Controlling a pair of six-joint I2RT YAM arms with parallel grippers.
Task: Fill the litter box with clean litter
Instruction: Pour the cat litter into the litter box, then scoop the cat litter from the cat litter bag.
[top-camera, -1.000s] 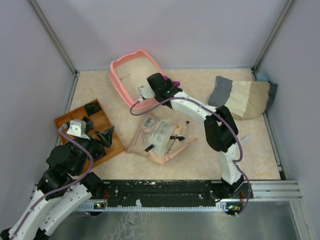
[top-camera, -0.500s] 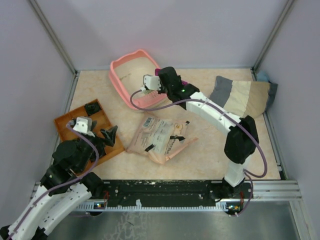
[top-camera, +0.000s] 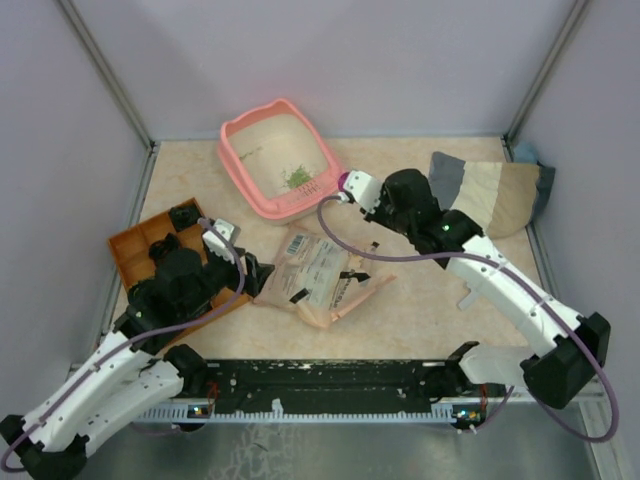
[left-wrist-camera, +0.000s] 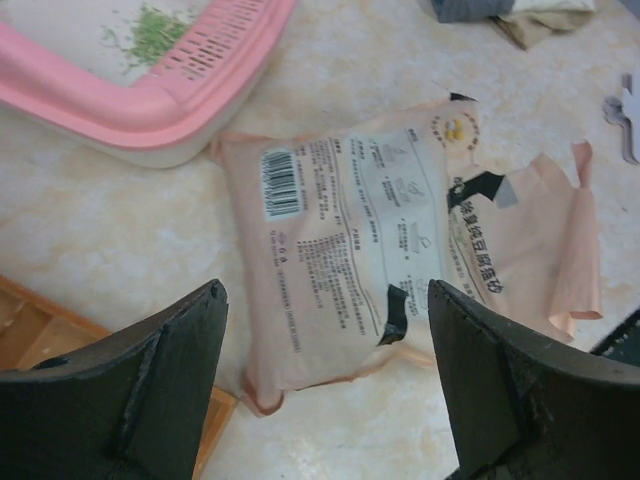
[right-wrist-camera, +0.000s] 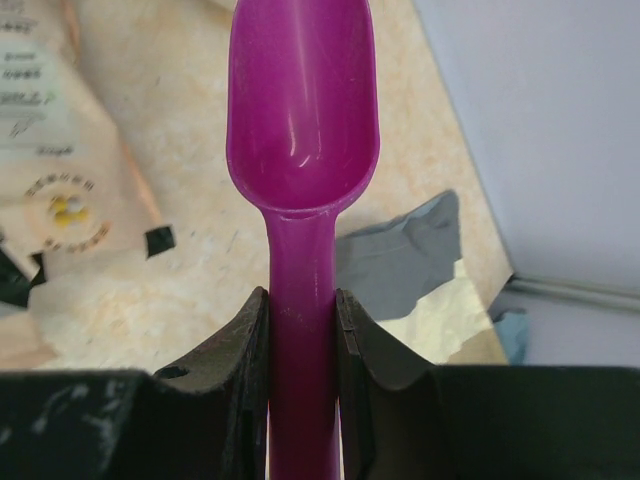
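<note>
Litter box (top-camera: 236, 170): pink, at the far side of the bench (top-camera: 420, 310), left of centre, its cat-ear end toward the back wall. From the left wrist you see its near corner (left-wrist-camera: 120, 100) with a slotted inner wall.

Litter (top-camera: 298, 178): a small green pile on the box floor, toward the near right corner and close to the slotted wall (left-wrist-camera: 150, 25). The rest of the floor is bare but for a few green bits toward the left side.

Left jaws: spread wide with nothing between them. In the top view they hang over the right edge of the orange tray (top-camera: 135, 250), just beside the left end of the bag (top-camera: 320, 275). Your left wrist camera looks down at the bag (left-wrist-camera: 370, 240) through the gap, with a tray corner (left-wrist-camera: 40, 335) at lower left.

Bag: lies flat mid-bench, near the box but apart from it, barcode up. The end away from the barcode is ragged, with flaps splayed.

Right jaws: pinching the handle of the magenta scoop (right-wrist-camera: 303, 110), one finger pressed on each side. The bowl faces the camera and looks empty. In the top view the scoop (top-camera: 345, 181) sits just off the box's near right corner, above the bench, tip toward the box.

Cushion (top-camera: 485, 190): grey and beige, at the far right of the bench. It shows beyond the scoop handle in the right wrist view (right-wrist-camera: 400, 260).

Orange tray: holds a few black pieces. You cannot tell what they are.
</note>
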